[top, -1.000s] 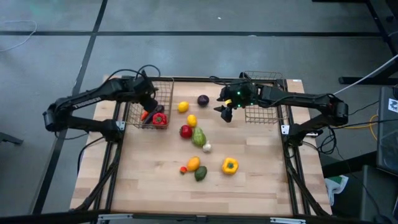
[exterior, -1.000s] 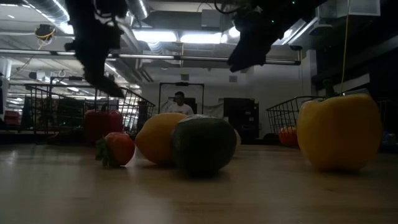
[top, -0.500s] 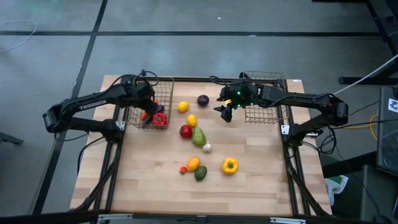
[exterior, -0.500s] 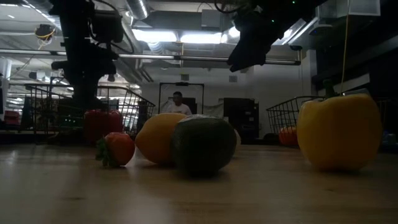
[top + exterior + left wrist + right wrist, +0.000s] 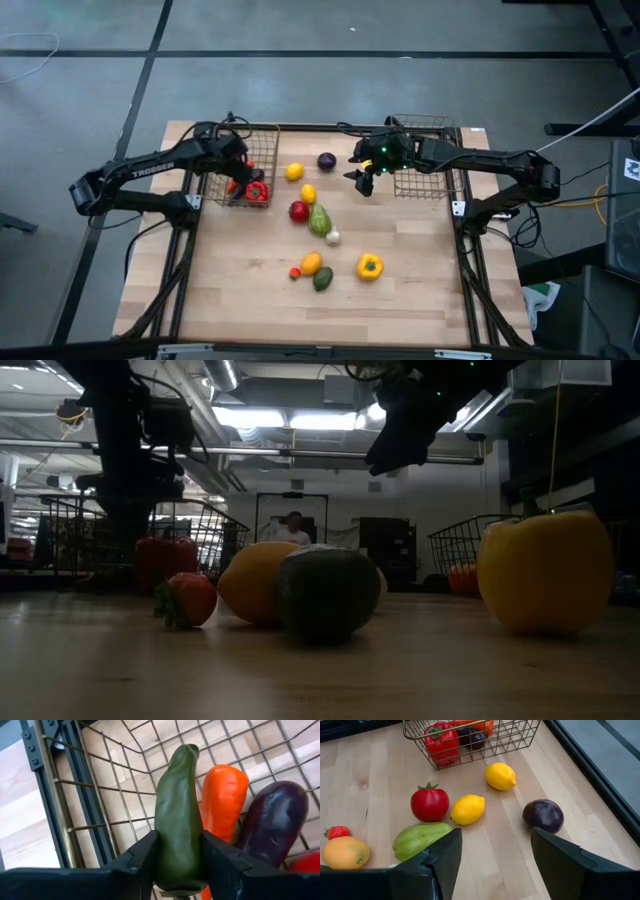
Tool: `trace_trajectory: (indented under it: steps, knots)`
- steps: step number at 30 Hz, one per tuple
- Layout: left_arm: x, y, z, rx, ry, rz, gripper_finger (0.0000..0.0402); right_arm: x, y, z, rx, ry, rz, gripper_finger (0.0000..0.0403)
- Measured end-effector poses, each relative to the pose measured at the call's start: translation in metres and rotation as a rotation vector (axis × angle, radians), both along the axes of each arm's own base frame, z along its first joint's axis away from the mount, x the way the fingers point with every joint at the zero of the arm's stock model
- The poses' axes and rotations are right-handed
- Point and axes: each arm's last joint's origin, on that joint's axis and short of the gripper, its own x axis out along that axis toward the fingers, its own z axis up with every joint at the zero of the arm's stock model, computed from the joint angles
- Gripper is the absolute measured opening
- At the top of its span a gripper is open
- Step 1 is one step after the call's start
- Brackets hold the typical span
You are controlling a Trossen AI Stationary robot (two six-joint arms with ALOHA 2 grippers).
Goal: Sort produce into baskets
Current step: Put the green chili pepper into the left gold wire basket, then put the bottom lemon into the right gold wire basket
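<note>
My left gripper [image 5: 237, 170] reaches down into the left wire basket [image 5: 268, 130] and is shut on a green cucumber [image 5: 177, 805]. An orange carrot [image 5: 222, 795], a purple eggplant [image 5: 272, 820] and a red pepper [image 5: 257, 192] lie in that basket. My right gripper [image 5: 365, 178] hangs open and empty above the table beside the right wire basket [image 5: 425, 185]. Loose produce lies mid-table: two lemons [image 5: 294, 172] [image 5: 308, 194], a tomato [image 5: 298, 211], a yellow pepper [image 5: 369, 266]. My left gripper pinches the cucumber's two sides near its one end [image 5: 179, 862] between its two fingers [image 5: 142, 857]. The fingers come from above, and the cucumber runs on ahead of them toward the basket floor beside the carrot. Whether its far tip rests on the mesh I cannot tell.
A purple round piece [image 5: 327, 160], a light green piece [image 5: 319, 220], a small white piece [image 5: 333, 237], an orange-yellow piece [image 5: 311, 263], a strawberry [image 5: 295, 272] and a dark avocado [image 5: 322, 279] lie mid-table. There is bare wood along the near edge. A person stands in the room behind [image 5: 293, 525].
My left gripper has turned a little but still slants and has gone a little toward the table's left edge and lower into the left basket, still shut on the cucumber.
</note>
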Motion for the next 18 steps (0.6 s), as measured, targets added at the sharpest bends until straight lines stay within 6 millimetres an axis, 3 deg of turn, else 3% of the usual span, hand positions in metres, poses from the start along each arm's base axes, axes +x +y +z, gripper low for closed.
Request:
trace_trajectory:
  steps: [11, 18]
  knots:
    - [-0.0035, 0.0041, -0.0001, -0.001, -0.008, 0.043, 0.0216, 0.0, 0.0, 0.0, 0.0, 0.0, 0.0, 0.0237]
    - [-0.0009, 0.0063, 0.0009, 0.021, -0.039, 0.046, 0.0229, 0.0001, 0.0, -0.0001, 0.0, 0.0, 0.0, 0.0237]
